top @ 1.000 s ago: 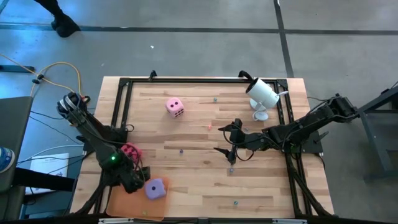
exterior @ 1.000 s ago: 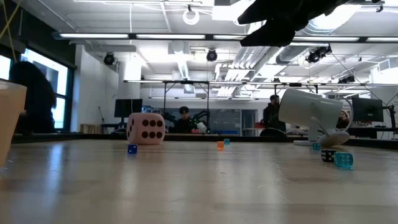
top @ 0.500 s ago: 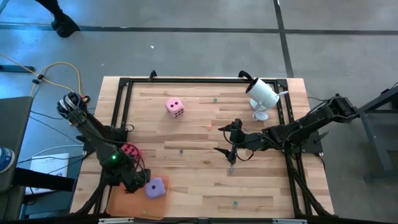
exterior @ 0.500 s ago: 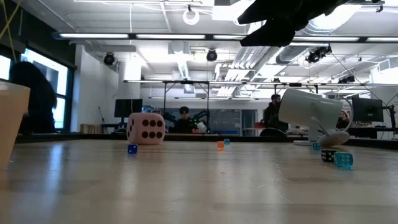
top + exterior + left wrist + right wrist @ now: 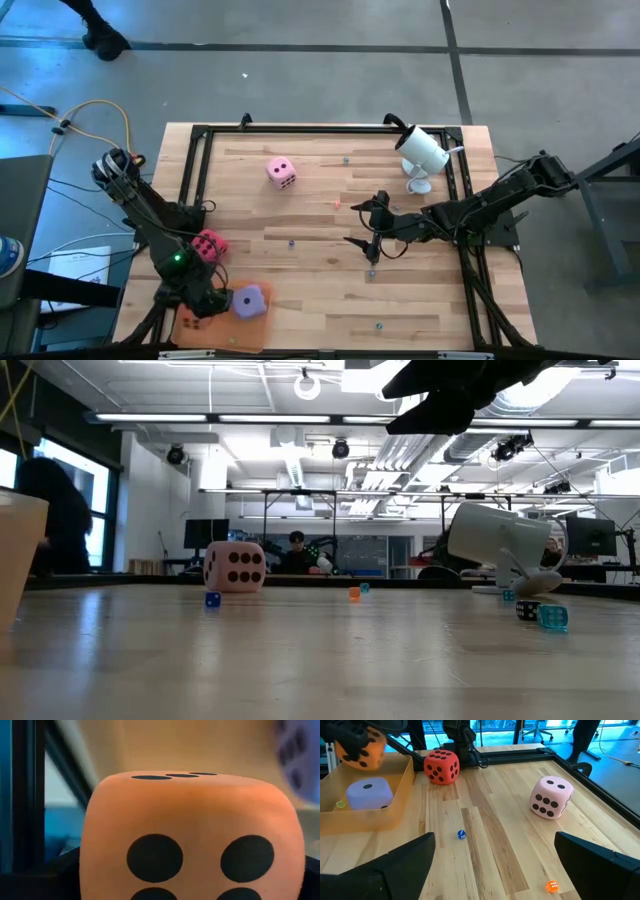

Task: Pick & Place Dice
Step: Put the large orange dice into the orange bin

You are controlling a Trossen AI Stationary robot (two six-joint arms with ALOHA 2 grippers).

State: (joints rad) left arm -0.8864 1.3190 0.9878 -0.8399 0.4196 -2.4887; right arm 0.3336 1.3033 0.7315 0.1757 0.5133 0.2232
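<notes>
My left gripper (image 5: 197, 312) is wide open around the orange die (image 5: 361, 749), which it holds over the flat orange tray (image 5: 395, 815) at the table's near left corner. The die fills the left wrist view (image 5: 192, 835). The purple die (image 5: 249, 301) lies in the tray. The magenta die (image 5: 208, 245) sits on the table just beyond the tray. The light pink die (image 5: 281, 172) sits at the far middle. My right gripper (image 5: 366, 238) hangs open and empty above the table's middle. My left gripper has the orange die between its two fingers, one dark finger (image 5: 347, 741) showing on a side face. The fingers come from above. The die (image 5: 190, 322) hangs clear above the tray's floor, a little tilted.
A white camera on a stand (image 5: 422, 155) is at the far right. Tiny dice lie scattered on the wood, among them a blue one (image 5: 461, 834) and an orange one (image 5: 551, 886). A black frame (image 5: 190, 170) runs along the table's edges.
My left gripper has gone toward the table's near edge with the orange die, farther over the tray. The magenta die, partly covered by the arm before, now shows whole.
</notes>
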